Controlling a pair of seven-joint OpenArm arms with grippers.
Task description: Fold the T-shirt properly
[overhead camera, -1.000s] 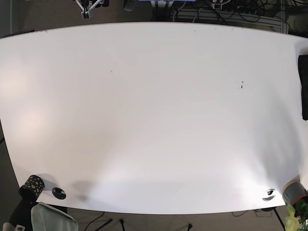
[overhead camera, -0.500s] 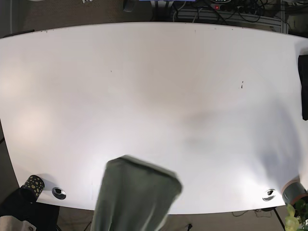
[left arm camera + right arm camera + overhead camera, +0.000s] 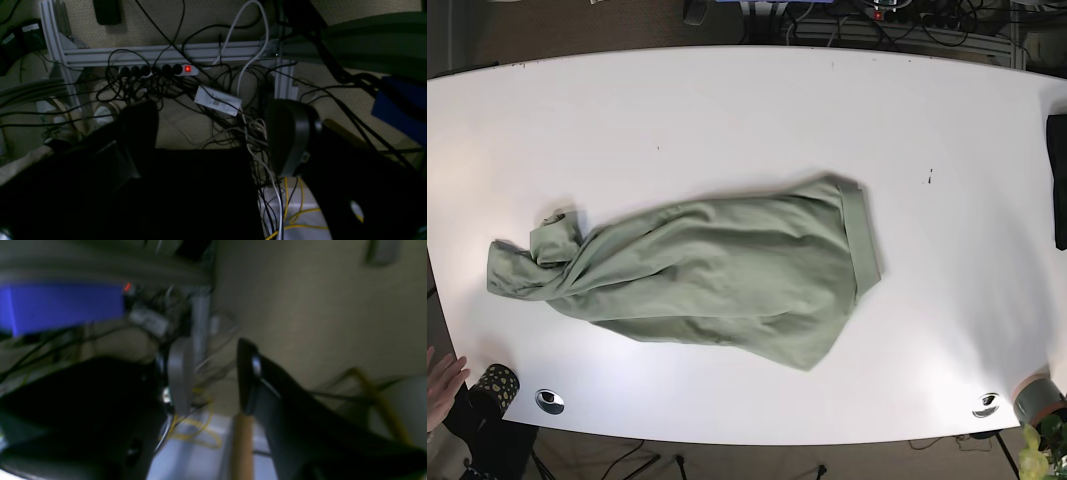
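Note:
A sage-green T-shirt [image 3: 727, 275] lies crumpled on the white table [image 3: 747, 110]. Its bunched end points left and its hem band lies at the right. Neither arm shows in the base view. In the left wrist view my left gripper [image 3: 213, 133] hangs open over the floor cables, with nothing between its dark fingers [image 3: 140, 123]. The right wrist view is blurred. There my right gripper [image 3: 213, 376] is partly shut, off the table, and nothing is held.
A person's hand [image 3: 441, 385] shows at the front left corner beside a dotted cup [image 3: 495, 384]. Metal grommets [image 3: 550, 401] sit near the front edge. A dark object [image 3: 1059, 190] lies at the right edge. A power strip [image 3: 156, 70] and tangled cables cover the floor behind.
The table was bare a second ago. The T-shirt came in over the front edge and now lies across the middle left. A hand has appeared at the front left corner.

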